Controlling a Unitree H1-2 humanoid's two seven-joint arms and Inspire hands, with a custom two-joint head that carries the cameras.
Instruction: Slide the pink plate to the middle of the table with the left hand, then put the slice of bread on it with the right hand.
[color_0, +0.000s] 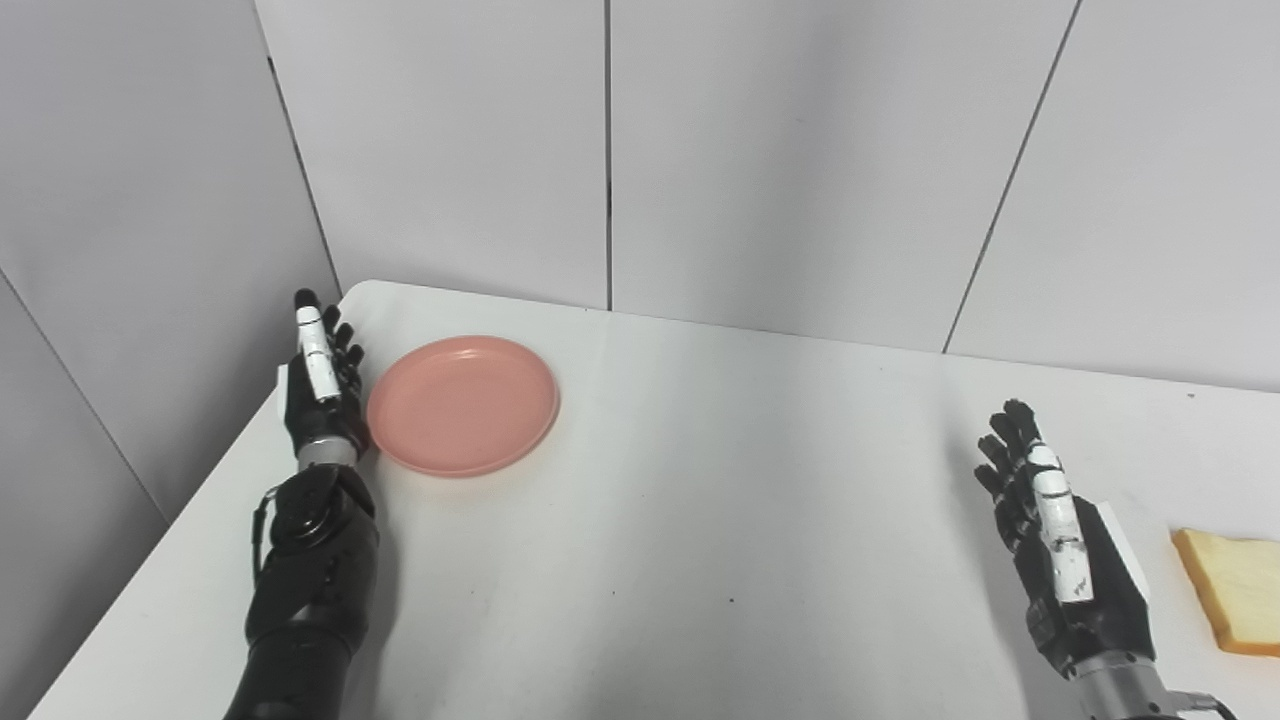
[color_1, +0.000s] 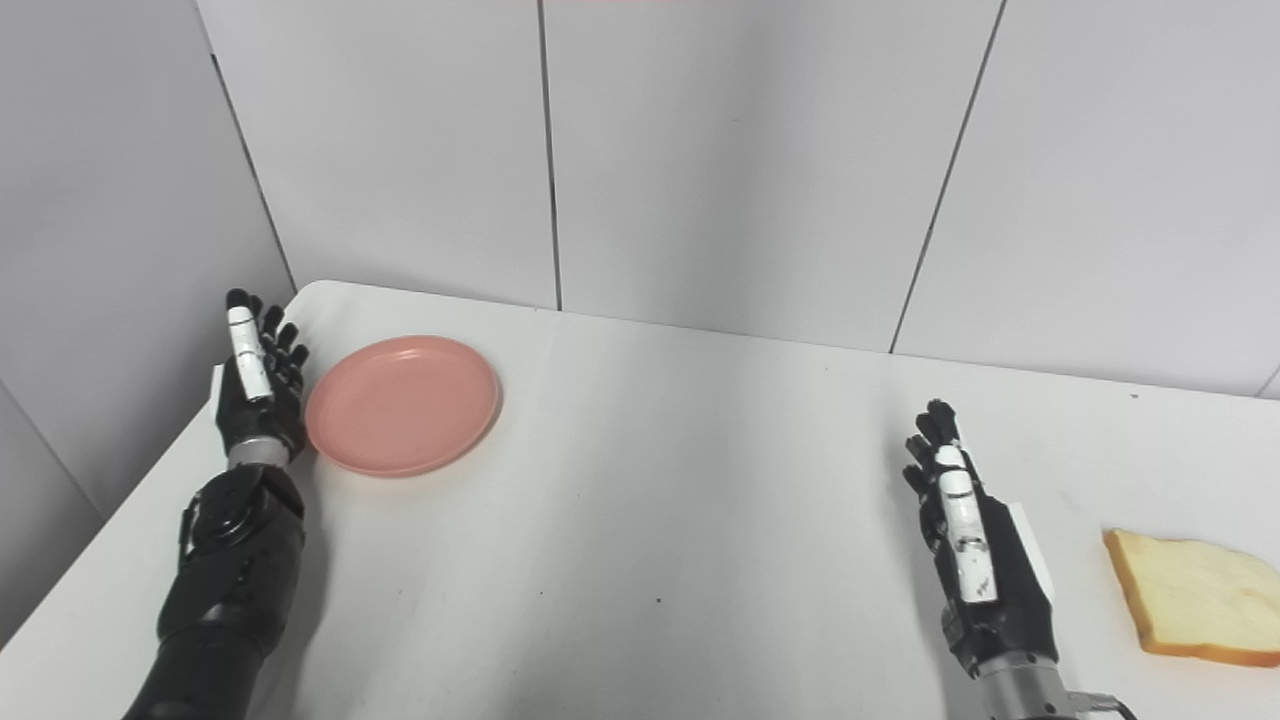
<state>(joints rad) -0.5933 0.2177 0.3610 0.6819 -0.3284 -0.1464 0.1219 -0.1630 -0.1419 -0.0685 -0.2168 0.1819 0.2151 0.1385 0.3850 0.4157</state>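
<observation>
Grey wall panels stand behind a white surface (color_0: 700, 520) that looks smooth and a bit shiny. On its far left part sits the pink plate (color_0: 462, 404), round and shallow with a low raised rim, and nothing is on it. It looks like hard plastic, so it is likely light and stiff, and it should slide easily on the smooth top. A push on its left rim would move it right, toward the middle, but a fast push could make it spin or skid too far. The left hand (color_0: 322, 385) stands on edge just beside that left rim, maybe touching it, with its fingers straight, close together and pointing to the far side. It holds nothing. The slice of bread (color_1: 1195, 598) lies flat at the near right, well apart from the plate. It is pale with a tan crust, and it looks soft and squashy, so a gentle hold by its edges would be best. The right hand (color_1: 975, 560) rests near the bread on its left side, fingers straight and a little spread, holding nothing.
</observation>
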